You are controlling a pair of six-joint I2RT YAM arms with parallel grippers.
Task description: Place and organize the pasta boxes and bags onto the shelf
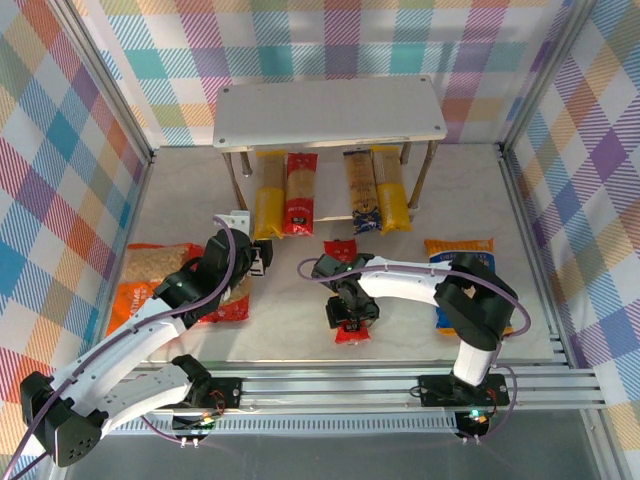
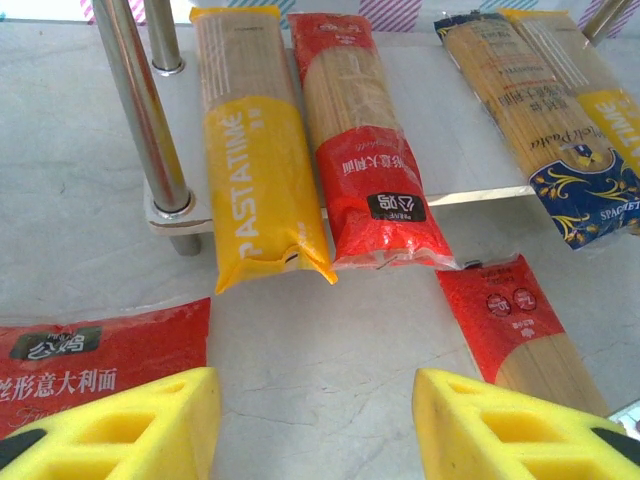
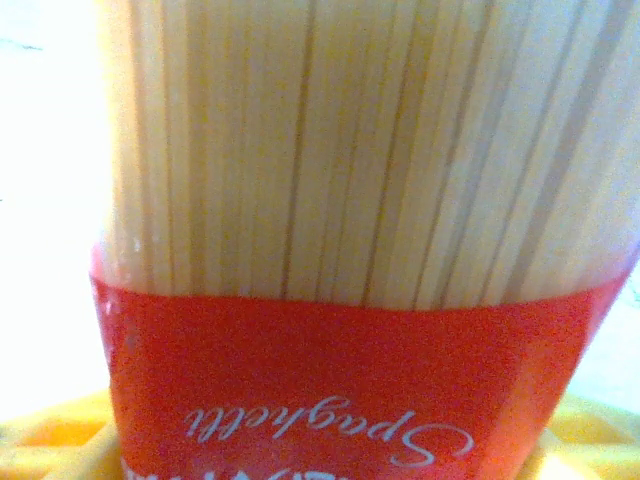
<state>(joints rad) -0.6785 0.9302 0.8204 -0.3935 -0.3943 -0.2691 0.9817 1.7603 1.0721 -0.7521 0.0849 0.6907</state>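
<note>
Shelf (image 1: 330, 112): far centre of tabletop (image 1: 200, 200).
Lower board (image 2: 435, 120): four spaghetti packs side by side, namely left yellow pack (image 1: 268, 198), boarded red pack (image 1: 300, 195), dark blue pack (image 1: 362, 192), right yellow pack (image 1: 391, 190).
Loose red pack (image 1: 351, 336): flat on tabletop before shelf.
Your right end effector (image 1: 350, 316): fingers astride loose red pack; you cannot tell whether they press it.
Your left end effector (image 2: 312, 400): fingers spread, nothing between, beside red bag (image 2: 100, 350).
Orange bag (image 1: 150, 262): left.
Third bag (image 1: 458, 255): right.

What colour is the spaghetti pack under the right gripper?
The pack is red; right wrist view shows it best.
</note>
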